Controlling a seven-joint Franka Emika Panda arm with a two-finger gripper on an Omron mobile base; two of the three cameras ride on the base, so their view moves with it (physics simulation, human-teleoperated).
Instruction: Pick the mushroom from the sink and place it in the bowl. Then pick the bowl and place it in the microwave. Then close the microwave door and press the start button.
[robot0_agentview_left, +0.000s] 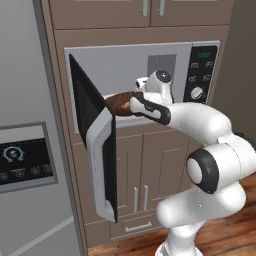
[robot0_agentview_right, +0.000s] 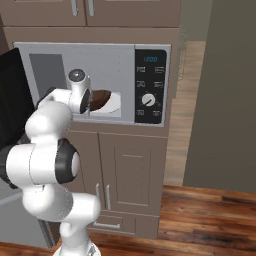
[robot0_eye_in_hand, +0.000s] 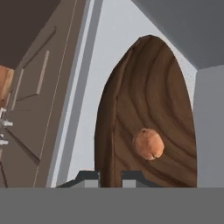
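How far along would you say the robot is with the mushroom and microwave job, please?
Done: the mushroom lies in the bowl. In hand: the gripper is shut on the bowl's rim, holding it at the mouth of the microwave. Left: set the bowl down, close the microwave door, which stands wide open, and press the start button.

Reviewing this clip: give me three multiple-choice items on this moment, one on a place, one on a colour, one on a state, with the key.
1. Where does the mushroom lie?
A. in the bowl
B. on the floor
C. on the door handle

2. What colour is the bowl?
A. white
B. dark brown
C. green

3. How is the microwave door?
A. shut
B. missing
C. swung open

Key: 1 A, the hand view shows it resting on the bowl's wood-grain inside. 2 B, brown in every view. 3 C, it stands out from the microwave at the left, cavity exposed.
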